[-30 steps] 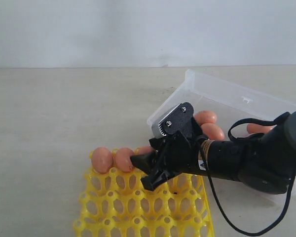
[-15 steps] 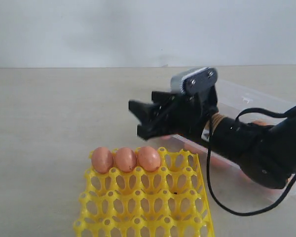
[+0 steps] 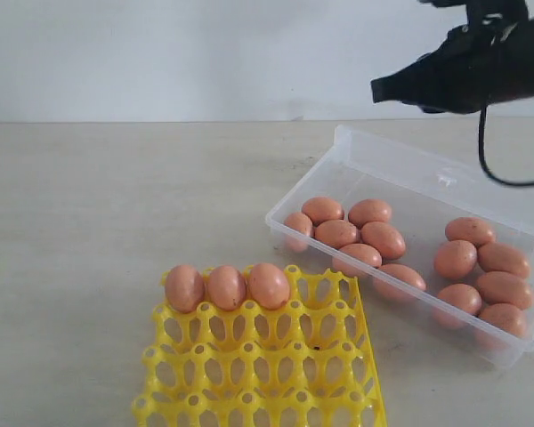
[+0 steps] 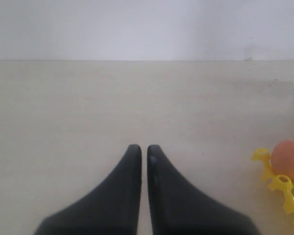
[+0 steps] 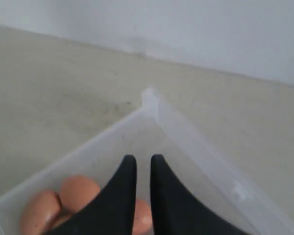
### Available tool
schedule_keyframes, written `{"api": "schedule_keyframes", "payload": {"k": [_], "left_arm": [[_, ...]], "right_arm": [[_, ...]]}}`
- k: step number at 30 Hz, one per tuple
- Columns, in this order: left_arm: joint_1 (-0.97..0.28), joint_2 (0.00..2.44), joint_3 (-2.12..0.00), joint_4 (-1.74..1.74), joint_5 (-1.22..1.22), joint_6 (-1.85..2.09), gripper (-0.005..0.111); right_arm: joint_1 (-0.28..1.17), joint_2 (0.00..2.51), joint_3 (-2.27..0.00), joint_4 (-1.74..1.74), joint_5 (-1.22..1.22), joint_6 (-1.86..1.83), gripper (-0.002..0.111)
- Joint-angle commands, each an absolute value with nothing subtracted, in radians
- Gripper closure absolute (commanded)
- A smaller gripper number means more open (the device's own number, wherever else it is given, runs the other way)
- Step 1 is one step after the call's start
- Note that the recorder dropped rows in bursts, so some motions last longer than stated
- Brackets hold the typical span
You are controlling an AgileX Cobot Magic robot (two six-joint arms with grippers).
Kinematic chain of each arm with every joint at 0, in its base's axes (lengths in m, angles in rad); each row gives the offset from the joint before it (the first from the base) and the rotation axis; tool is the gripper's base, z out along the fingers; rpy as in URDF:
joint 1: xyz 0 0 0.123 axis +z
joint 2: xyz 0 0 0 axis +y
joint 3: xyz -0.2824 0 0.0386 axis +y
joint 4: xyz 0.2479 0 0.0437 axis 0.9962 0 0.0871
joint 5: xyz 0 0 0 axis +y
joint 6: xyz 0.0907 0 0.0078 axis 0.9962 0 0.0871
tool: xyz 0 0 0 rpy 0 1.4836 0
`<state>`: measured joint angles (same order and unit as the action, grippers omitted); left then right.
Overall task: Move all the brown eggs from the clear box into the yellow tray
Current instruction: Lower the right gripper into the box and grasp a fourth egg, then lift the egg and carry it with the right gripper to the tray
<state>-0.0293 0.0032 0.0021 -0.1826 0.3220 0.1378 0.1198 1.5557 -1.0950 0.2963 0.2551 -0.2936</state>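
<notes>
My left gripper point(image 4: 143, 149) sits well above the table point(image 4: 63, 107). Its two dark fingers are drawn almost together with nothing between them, near a corner of the yellow tray point(image 3: 345, 286). My right gripper point(image 5: 143, 159) hangs high above the clear box point(image 3: 400, 156), and in the exterior view the arm slants leftward and slightly down. Those fingers too are pinched to a thin slit and carry nothing.

Nearest the exterior camera, the tray holds three brown eggs point(image 3: 226, 286), side by side in its far row, each standing in its own cup. Beyond it, to the right, the box holds thirteen more lying on their sides: seven bunched at its left end, six at its right. All are smooth, oval and reddish-brown.
</notes>
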Motion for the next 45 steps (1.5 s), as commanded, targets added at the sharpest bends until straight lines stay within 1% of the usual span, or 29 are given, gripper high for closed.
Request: {"api": "schedule_keyframes", "payload": {"k": [1,3,4,6,7,9,10,12,20,31,33,35,40,44,45], "left_arm": [[-0.034,0.000,0.000,-0.190,0.311,0.131,0.103],[-0.034,0.000,0.000,-0.190,0.311,0.131,0.103],[-0.034,0.000,0.000,-0.190,0.311,0.131,0.103],[-0.034,0.000,0.000,-0.190,0.311,0.131,0.103],[-0.034,0.000,0.000,-0.190,0.311,0.131,0.103],[-0.034,0.000,0.000,-0.190,0.311,0.131,0.103],[-0.034,0.000,0.000,-0.190,0.311,0.131,0.103],[-0.034,0.000,0.000,-0.190,0.311,0.131,0.103],[-0.034,0.000,0.000,-0.190,0.311,0.131,0.103],[-0.034,0.000,0.000,-0.190,0.311,0.131,0.103],[-0.034,0.000,0.000,-0.190,0.311,0.131,0.103],[-0.034,0.000,0.000,-0.190,0.311,0.131,0.103],[-0.034,0.000,0.000,-0.190,0.311,0.131,0.103],[-0.034,0.000,0.000,-0.190,0.311,0.131,0.103],[-0.034,0.000,0.000,-0.190,0.311,0.131,0.103]], "right_arm": [[0.045,1.690,-1.321,0.295,0.857,-0.391,0.101],[0.045,1.754,-1.367,0.297,0.987,-0.449,0.101],[0.052,1.780,-1.374,0.300,1.003,-0.475,0.101],[0.065,1.826,-1.374,0.300,1.003,-0.515,0.096],[0.073,1.845,-1.374,0.300,1.003,-0.539,0.090],[0.089,1.874,-1.374,0.298,1.003,-0.585,0.073],[0.102,1.896,-1.374,0.288,0.981,-0.590,0.056],[0.104,1.910,-1.375,0.299,0.920,-0.578,0.049],[0.104,1.996,-1.375,0.309,0.817,-0.582,0.049],[0.104,2.059,-1.375,0.298,0.804,-0.637,0.049],[0.104,2.060,-1.375,0.298,0.802,-0.637,0.052],[0.104,2.062,-1.375,0.298,0.797,-0.637,0.059],[0.104,2.066,-1.375,0.298,0.789,-0.637,0.082],[0.104,2.066,-1.375,0.300,0.780,-0.633,0.108],[0.104,2.066,-1.375,0.302,0.774,-0.620,0.108]]}}
